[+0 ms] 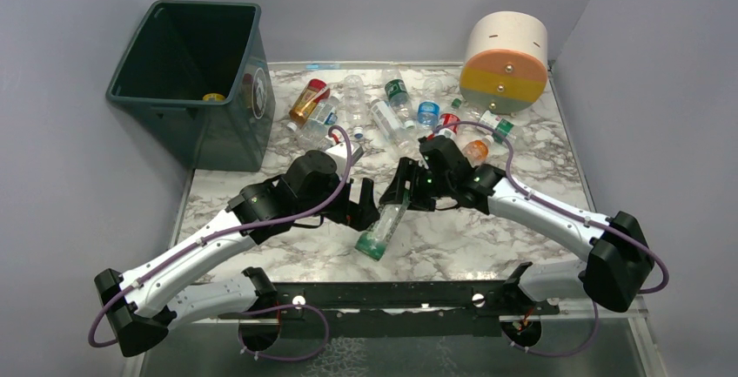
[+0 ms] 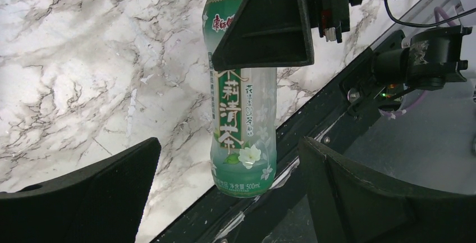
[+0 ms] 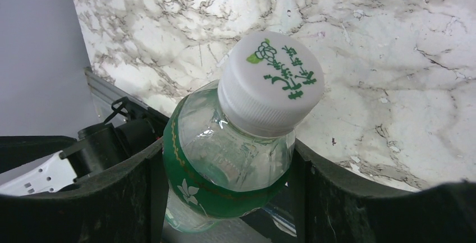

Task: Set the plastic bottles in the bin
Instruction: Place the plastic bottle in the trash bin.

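The right gripper clamped a tea bottle labelled 茉莉清茶, 500mL, near the front edge of the marble table. The left gripper gaped wide just beside its base; the green bin stood well apart.

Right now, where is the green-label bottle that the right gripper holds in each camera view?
Top external: green-label bottle, centre front, tilted, its top in the right gripper.
Left wrist: mid-picture, base downward, ahead of the open left gripper.
Right wrist: centre, white cap toward the camera, between the fingers.
Shared landmark: the marble tabletop.
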Controlling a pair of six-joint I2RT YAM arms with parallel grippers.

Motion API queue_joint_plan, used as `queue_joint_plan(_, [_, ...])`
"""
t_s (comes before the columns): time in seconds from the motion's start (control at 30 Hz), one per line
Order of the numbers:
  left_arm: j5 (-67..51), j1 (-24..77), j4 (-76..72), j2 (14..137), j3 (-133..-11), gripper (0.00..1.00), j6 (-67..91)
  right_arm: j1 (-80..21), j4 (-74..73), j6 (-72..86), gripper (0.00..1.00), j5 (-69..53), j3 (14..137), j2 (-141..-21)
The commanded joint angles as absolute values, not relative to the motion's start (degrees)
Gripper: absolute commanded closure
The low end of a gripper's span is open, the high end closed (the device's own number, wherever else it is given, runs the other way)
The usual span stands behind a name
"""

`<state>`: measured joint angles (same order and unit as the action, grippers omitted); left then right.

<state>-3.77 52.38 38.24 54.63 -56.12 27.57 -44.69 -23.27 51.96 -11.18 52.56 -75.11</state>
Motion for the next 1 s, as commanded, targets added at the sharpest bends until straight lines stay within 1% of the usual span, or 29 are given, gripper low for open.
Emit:
queue_joint_plan(0.0, [-5.5,52.6,36.4,53.7,-57.0,0.01,27.0,-45.0,-23.8,50.6,0.41,-9.8,54.2,-75.1])
queue_joint_plan(0.63, [-6.2,52.6,35.9,54.1,-56.9,0.01,26.8,-45.0,-23.2,49.5,0.41,-10.4,54.9,-75.1])
queue_joint_plan(0.97, [-9.8,52.7,34.9,54.7,-57.6,0.01,25.8,-44.6,-25.1,46.5,0.41,-9.8,59.5,-76.4])
